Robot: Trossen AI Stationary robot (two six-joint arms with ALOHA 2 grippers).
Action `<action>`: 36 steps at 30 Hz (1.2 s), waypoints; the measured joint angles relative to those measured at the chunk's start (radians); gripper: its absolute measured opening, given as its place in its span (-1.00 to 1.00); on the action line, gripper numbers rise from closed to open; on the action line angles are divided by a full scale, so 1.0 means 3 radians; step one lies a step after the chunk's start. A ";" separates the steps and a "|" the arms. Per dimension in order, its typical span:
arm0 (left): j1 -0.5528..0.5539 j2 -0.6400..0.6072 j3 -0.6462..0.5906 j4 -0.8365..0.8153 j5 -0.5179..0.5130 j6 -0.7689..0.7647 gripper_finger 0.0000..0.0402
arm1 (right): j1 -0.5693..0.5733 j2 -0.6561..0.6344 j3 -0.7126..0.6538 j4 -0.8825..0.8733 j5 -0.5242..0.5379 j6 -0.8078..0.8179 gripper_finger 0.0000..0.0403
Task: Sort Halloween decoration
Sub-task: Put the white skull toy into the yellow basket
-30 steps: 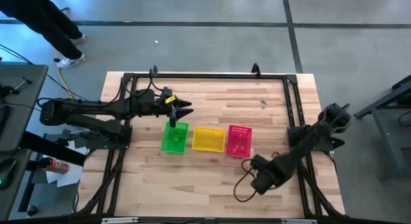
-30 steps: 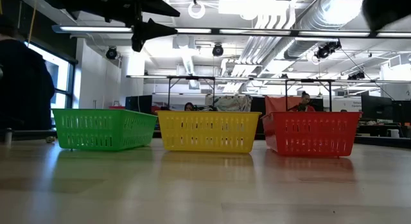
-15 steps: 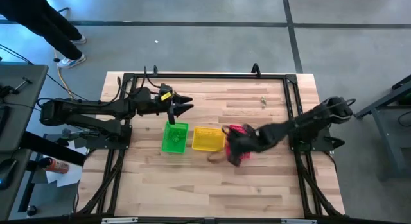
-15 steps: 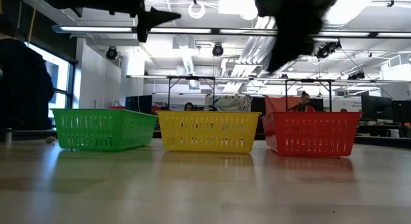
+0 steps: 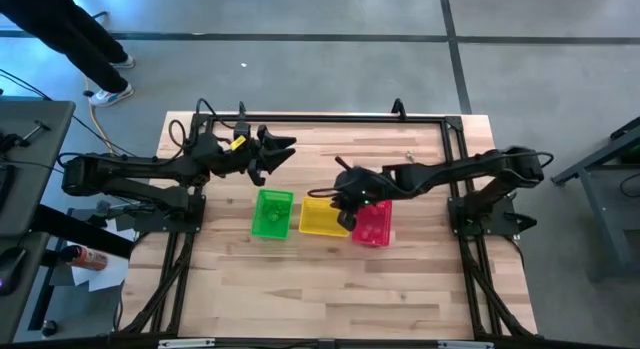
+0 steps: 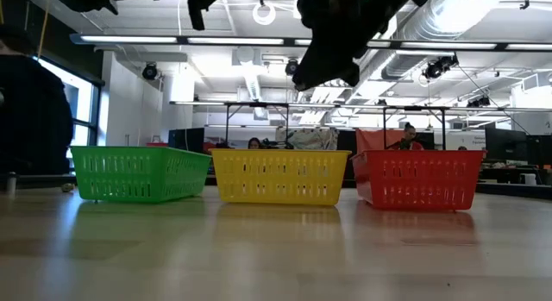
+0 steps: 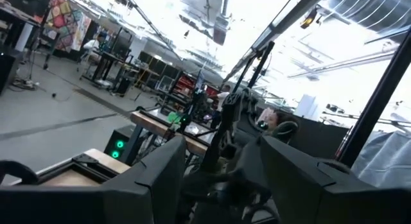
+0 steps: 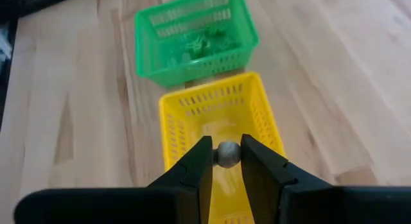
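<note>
Right end effector (image 8: pixel 226 161) swung from desk's near edge to above yellow basket (image 8: pixel 221 118), pinching small pale trinket (image 8: pixel 227 153); left end effector (image 5: pixel 283 149) spread, its tips cut off in low view.

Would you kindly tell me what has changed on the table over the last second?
The right gripper, shut on a pale trinket, swept from the table's front right edge to above the yellow basket. The left gripper, open, rose in place. All three baskets, the pink basket included, stayed put.

Right arm stretched across the counter, its gripper (image 8: pixel 226 161) with jaws pinched on a small pale trinket (image 8: pixel 227 153), left arm raised, its gripper (image 5: pixel 272 151) with jaws apart, empty
</note>
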 joint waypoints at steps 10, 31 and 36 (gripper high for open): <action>0.0000 0.0000 0.0000 0.0013 0.0000 -0.0027 -0.04 | -0.0017 0.0647 0.0000 0.0231 -0.0256 -0.0331 -0.65; 0.0000 0.0000 0.0000 0.0020 -0.0001 0.0031 -0.04 | -0.0066 0.0803 0.0000 0.0356 -0.0252 -0.0433 -0.09; 0.0000 0.0000 0.0000 0.0032 -0.0001 0.0158 -0.04 | -0.0147 0.0556 0.0000 0.0199 -0.0294 -0.0575 0.02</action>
